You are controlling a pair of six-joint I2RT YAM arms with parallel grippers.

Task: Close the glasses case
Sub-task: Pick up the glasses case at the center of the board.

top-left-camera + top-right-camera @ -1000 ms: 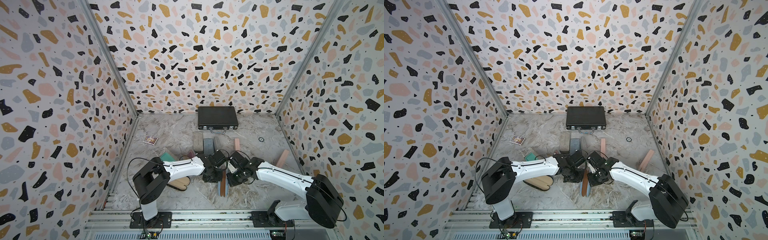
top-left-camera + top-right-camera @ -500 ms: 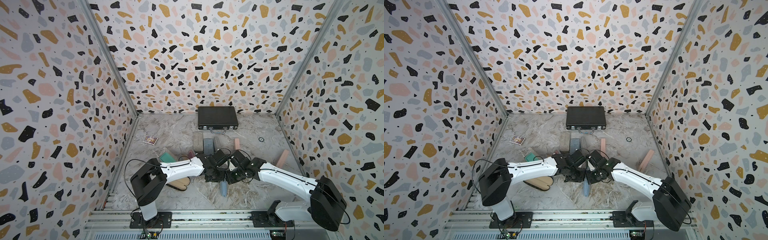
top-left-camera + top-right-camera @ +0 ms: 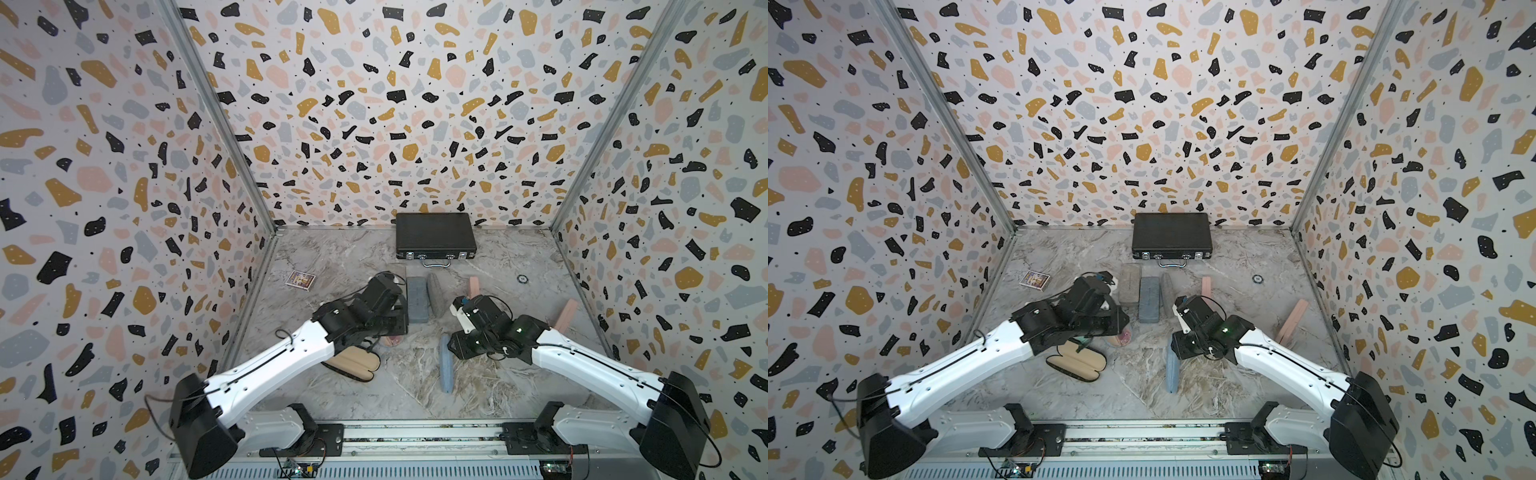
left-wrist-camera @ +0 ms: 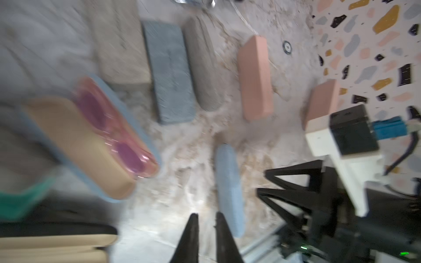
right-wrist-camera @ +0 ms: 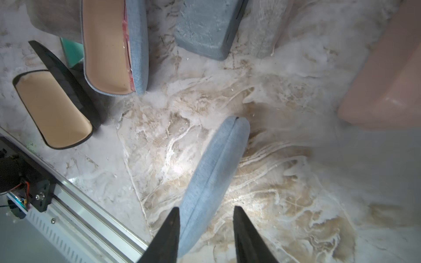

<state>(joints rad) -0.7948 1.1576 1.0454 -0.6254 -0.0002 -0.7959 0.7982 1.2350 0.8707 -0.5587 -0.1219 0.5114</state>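
Observation:
A light blue glasses case lies on the marble floor with its two halves together, seam up. My right gripper stands open over its near end, the case between the fingers and clear of one of them. In both top views that gripper sits just right of the case. My left gripper is open a little, holds nothing, and is off to the left of the case. Its fingers show over bare marble, right of an open black case.
An open blue case with pink glasses and an open black case with tan lining lie left. Grey and blue-grey cases, pink cases, a black briefcase, a card lie farther back.
Both grippers, shut and pressed together on the standing open case a second ago, have opened. The case now lies closed on the floor. The left arm has drawn back to the left.

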